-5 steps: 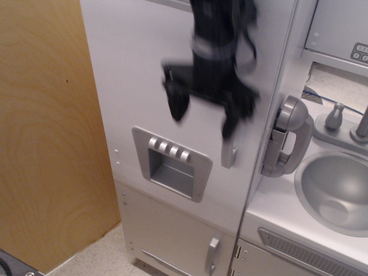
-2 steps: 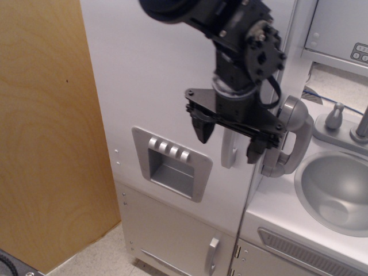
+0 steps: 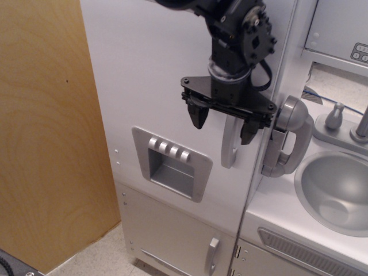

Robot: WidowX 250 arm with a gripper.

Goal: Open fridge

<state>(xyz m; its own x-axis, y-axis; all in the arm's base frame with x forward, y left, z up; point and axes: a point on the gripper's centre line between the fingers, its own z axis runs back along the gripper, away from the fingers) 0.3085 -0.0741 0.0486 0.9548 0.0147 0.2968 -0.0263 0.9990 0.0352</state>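
The fridge (image 3: 149,75) is a tall white cabinet with its big door shut. The door has a grey dispenser recess (image 3: 171,163) with several knobs and a curved silver vertical handle (image 3: 229,148) near its right edge. My black gripper (image 3: 223,122) is open and hangs in front of the door. One finger (image 3: 198,114) is left of the handle and the other (image 3: 248,129) is right of it. The handle's upper part lies between the fingers, partly hidden by the gripper. Nothing is grasped.
A grey toy phone handset (image 3: 286,138) hangs just right of the fridge, close to my right finger. A smaller lower door with a short silver handle (image 3: 212,255) is below. A grey sink (image 3: 336,190) and tap are at right. A wooden panel (image 3: 46,126) stands at left.
The gripper came down and to the right from the upper door, then rose slightly and levelled, so its open fingers now straddle the handle's upper part.
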